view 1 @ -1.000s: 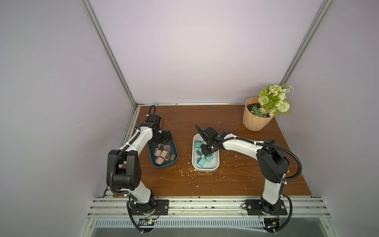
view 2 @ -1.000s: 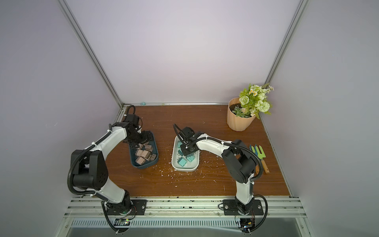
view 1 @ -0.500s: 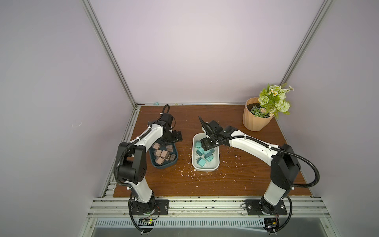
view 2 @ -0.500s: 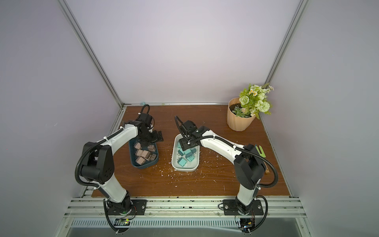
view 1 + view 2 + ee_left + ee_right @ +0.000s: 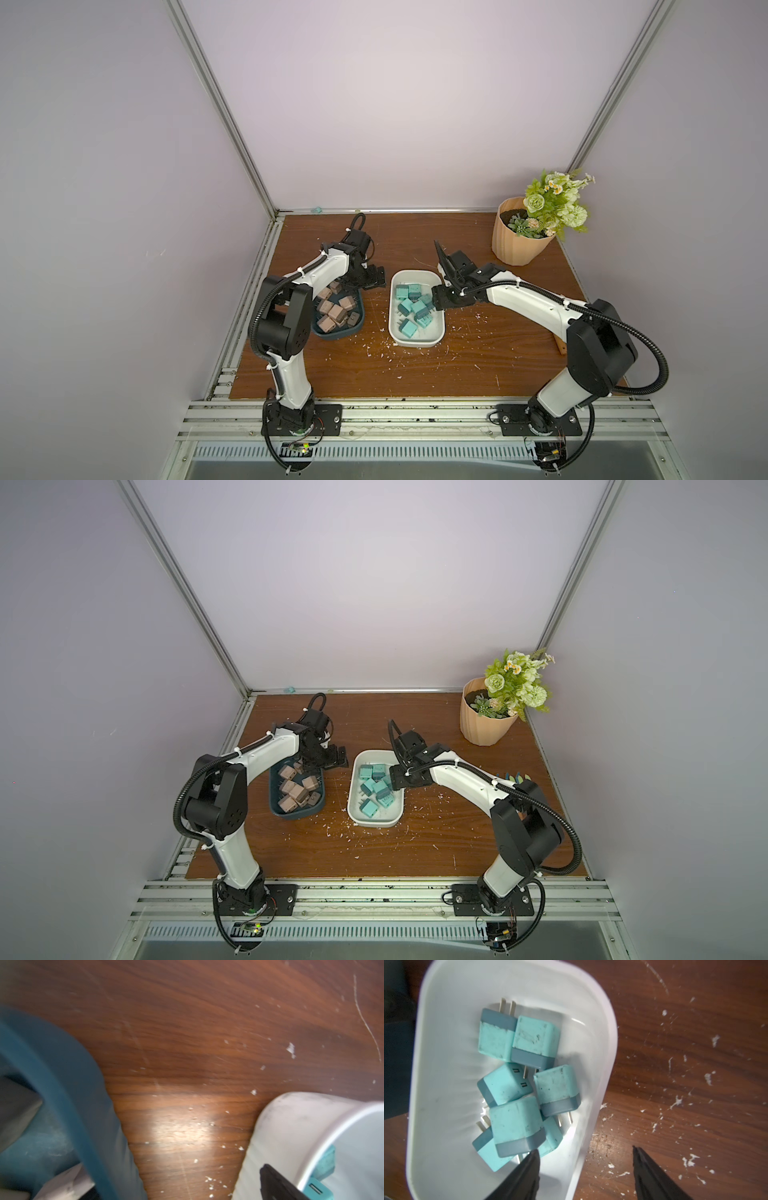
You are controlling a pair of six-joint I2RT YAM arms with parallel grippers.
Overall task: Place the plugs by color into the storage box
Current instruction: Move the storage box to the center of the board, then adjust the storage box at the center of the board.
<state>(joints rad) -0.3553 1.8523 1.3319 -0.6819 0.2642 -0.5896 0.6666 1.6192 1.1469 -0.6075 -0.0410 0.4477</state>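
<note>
Table (image 5: pixel 415 374) carries no strays. Right tool (image 5: pixel 585 1151) has just spread, empty, beside teal plugs (image 5: pixel 517 1120) in white bin (image 5: pixel 446 1084) (sorting looks complete); left tool (image 5: pixel 372 279) spread.

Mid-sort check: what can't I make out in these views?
Pink plugs: in both top views the left pincer covers the far end of the dark tray; no full count.
Left wrist view: blurred; tray contents cut off at the frame edge.
Turquoise plugs: stacked in the right wrist view; lowest ones hidden.
Green items: mostly behind the right arm in a top view.
</note>
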